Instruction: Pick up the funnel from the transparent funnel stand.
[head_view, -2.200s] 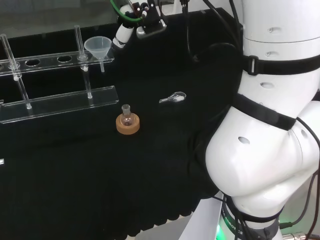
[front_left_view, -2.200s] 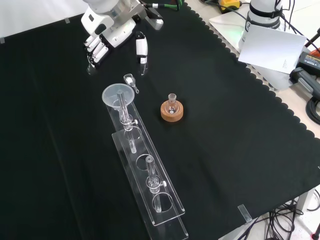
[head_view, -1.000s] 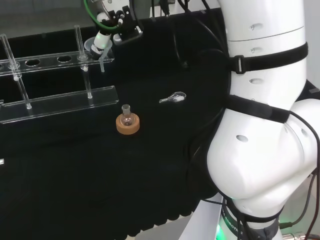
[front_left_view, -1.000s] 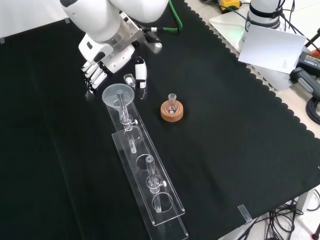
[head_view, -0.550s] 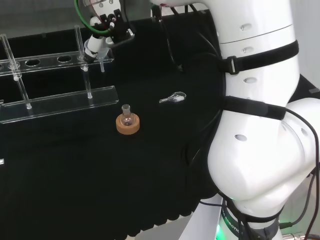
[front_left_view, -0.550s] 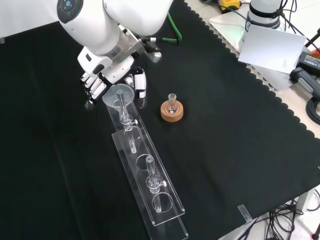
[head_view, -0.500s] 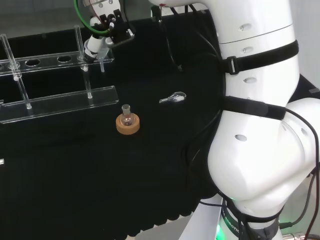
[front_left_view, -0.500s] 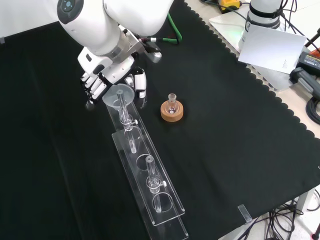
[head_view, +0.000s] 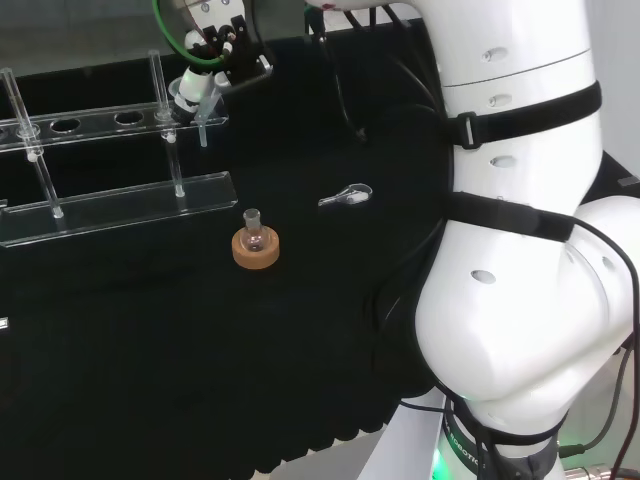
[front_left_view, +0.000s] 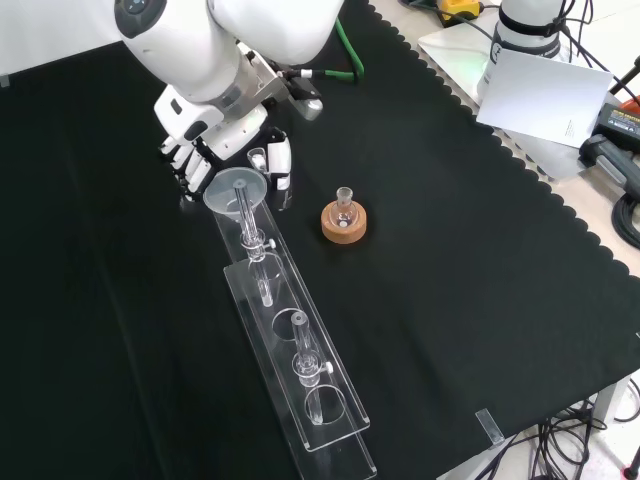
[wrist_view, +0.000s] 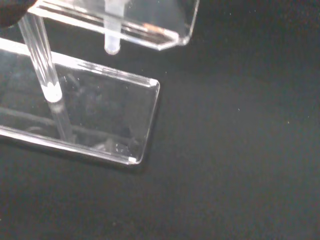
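The black-clothed desk (front_left_view: 480, 260) carries the transparent funnel stand (front_left_view: 300, 350), at whose far end, in the front view, the funnel (front_left_view: 236, 189) is seated with its stem passed down through the top plate. The hand (front_left_view: 215, 140) is shown at the funnel's rim, fingers (front_left_view: 190, 165) on one side and thumb on the other; whether the funnel is already pinched cannot be told. A straight upward lift is judged best, so that the stem clears its hole without tilting the stand.
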